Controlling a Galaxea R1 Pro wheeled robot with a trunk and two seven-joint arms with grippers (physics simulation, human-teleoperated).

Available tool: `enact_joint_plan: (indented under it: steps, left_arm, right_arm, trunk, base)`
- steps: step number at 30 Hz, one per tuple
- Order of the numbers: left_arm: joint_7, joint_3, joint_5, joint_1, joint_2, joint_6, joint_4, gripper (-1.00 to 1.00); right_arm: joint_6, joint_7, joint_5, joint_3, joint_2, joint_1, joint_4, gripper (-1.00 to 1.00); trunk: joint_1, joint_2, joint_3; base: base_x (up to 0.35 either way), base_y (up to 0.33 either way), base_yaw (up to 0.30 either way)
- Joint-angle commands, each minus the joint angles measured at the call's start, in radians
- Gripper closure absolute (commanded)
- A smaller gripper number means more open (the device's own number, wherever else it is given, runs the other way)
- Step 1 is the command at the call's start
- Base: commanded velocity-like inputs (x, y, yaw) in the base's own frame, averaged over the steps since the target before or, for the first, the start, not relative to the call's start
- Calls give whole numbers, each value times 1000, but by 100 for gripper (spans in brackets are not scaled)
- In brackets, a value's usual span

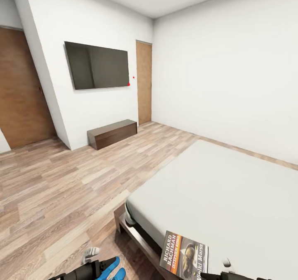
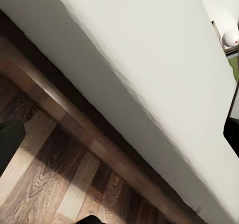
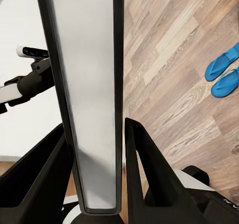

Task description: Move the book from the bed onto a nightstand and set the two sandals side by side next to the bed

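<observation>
Right gripper (image 3: 97, 149) fingers (image 3: 142, 159) clamped on the book (image 3: 84, 94).

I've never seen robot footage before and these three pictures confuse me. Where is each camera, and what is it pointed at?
Head view: on the robot's head, looking over the bed and held book toward the wall screen.
Left wrist view: near the left gripper, facing the bed's side and floor.
Right wrist view: near the right gripper, its fingers clamping the book edge-on, blue sandals beyond.
Shared: book, sandals, floor.
</observation>
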Motion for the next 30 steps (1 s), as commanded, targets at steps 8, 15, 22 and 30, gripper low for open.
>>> enact_joint_plan:
  steps: [8,15,22,30]
  left_arm:
    - [50,-6,10,-1,0,1,25,-100]
    - [210,-6,10,-1,0,-77,35,-100]
    - [404,-5,13,-1,0,-184,37,-100]
    - [660,-5,11,-1,-76,-308,144,-100]
  right_arm:
    - [11,1,-11,8,-1,0,0,100]
    - [11,-1,-11,8,-1,0,0,100]
    - [11,-1,-10,8,-1,0,-1,100]
    - [11,-1,-10,8,-1,0,-1,100]
  trunk:
    - [0,-1,-1]
    - [0,-1,-1]
    - [0,-1,-1]
    - [0,-1,-1]
  base:
    - [0,0,217]
    - [0,0,217]
    - [0,0,218]
    - [0,0,217]
